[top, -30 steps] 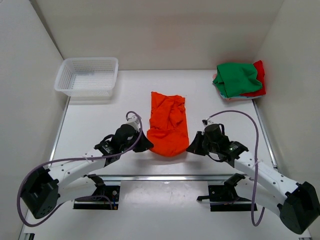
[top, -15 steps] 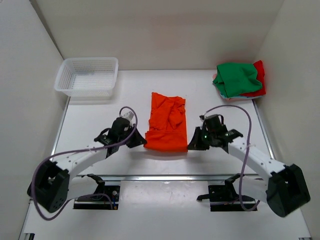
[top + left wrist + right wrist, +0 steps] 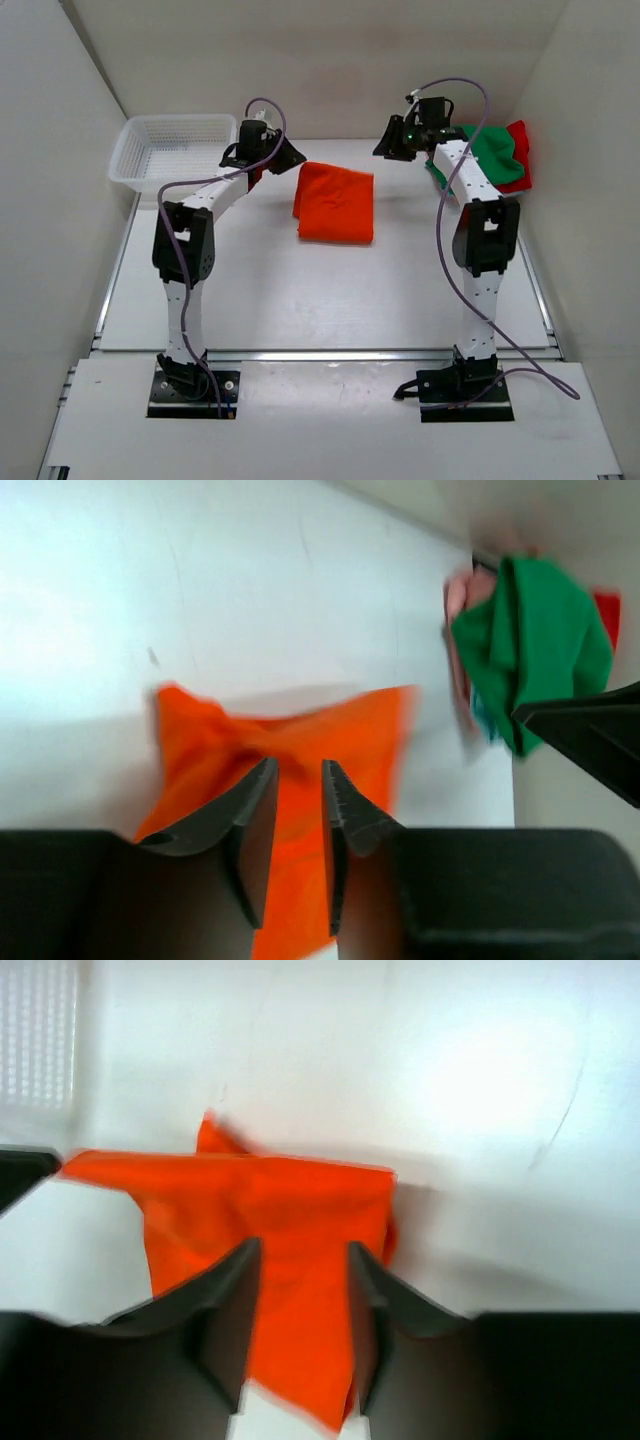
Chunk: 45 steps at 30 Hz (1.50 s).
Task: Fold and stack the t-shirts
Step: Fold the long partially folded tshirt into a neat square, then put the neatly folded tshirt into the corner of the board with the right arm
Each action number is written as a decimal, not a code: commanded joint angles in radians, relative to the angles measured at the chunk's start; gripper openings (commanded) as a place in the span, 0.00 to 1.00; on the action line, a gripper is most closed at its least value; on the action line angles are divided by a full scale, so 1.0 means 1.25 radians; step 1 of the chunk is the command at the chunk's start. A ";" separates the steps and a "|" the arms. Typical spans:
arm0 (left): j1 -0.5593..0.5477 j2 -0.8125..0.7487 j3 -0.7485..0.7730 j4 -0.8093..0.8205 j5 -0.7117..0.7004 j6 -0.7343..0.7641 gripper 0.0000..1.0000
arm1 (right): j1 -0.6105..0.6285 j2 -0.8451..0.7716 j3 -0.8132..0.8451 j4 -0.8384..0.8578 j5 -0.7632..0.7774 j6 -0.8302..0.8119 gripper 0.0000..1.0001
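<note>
The bright orange t-shirt (image 3: 336, 203) is being folded over at the back middle of the table, its upper layer's far edge still in the air. My left gripper (image 3: 293, 156) hovers at its far left corner, jaws slightly apart, with orange cloth (image 3: 290, 810) showing through the gap. My right gripper (image 3: 383, 150) hovers just beyond its far right corner, jaws open over the cloth (image 3: 290, 1260). Both wrist views are blurred. The green t-shirt (image 3: 476, 156) lies crumpled on the red t-shirt (image 3: 519, 166) at the back right, also in the left wrist view (image 3: 535, 645).
A white mesh basket (image 3: 176, 152) stands at the back left, close to the left arm. White walls close the table on three sides. Both arms reach far out across the table.
Both arms swept from the near end to the far end, carrying the orange shirt's near edge over. The shirt is now shorter, its far edge still in the air, and sits farther back.
</note>
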 commanded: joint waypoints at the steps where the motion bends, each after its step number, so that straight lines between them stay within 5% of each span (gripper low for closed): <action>1: 0.046 0.096 0.162 -0.047 0.042 -0.029 0.36 | -0.032 0.215 0.300 -0.161 0.004 -0.040 0.39; 3: 0.059 0.105 0.150 -0.031 0.046 -0.045 0.40 | -0.031 0.271 0.432 -0.239 0.037 -0.051 0.48; 5: 0.058 0.083 0.101 0.003 0.045 -0.049 0.37 | -0.024 0.268 0.394 -0.215 0.037 -0.054 0.49; 10: 0.040 0.034 -0.048 0.094 0.065 -0.067 0.40 | -0.002 0.109 0.014 -0.015 0.018 -0.018 0.55; 16: -0.017 0.075 -0.086 0.115 0.099 -0.090 0.35 | 0.001 0.033 -0.212 0.142 -0.084 0.063 0.67; 22: -0.044 0.083 -0.183 0.111 0.087 -0.103 0.17 | 0.021 0.084 -0.281 0.275 -0.210 0.194 0.73; 31: -0.044 0.064 -0.264 0.104 0.079 -0.098 0.14 | 0.037 0.245 -0.152 0.391 -0.349 0.343 0.78; 34: -0.049 0.068 -0.254 0.093 0.090 -0.094 0.13 | 0.046 0.296 -0.071 0.366 -0.379 0.341 0.71; 37: -0.048 0.074 -0.247 0.085 0.092 -0.083 0.13 | 0.042 0.364 0.008 0.356 -0.456 0.360 0.50; 39: -0.050 0.069 -0.254 0.080 0.094 -0.079 0.14 | 0.036 0.426 0.122 0.299 -0.482 0.321 0.31; 40: -0.046 0.056 -0.261 0.085 0.100 -0.077 0.15 | 0.030 0.453 0.191 0.232 -0.488 0.277 0.09; 41: -0.042 0.051 -0.266 0.090 0.105 -0.077 0.15 | 0.026 0.466 0.223 0.156 -0.479 0.251 0.00; 45: 0.005 -0.045 -0.356 0.154 0.140 -0.092 0.23 | 0.030 0.481 0.397 -0.030 -0.419 0.067 0.00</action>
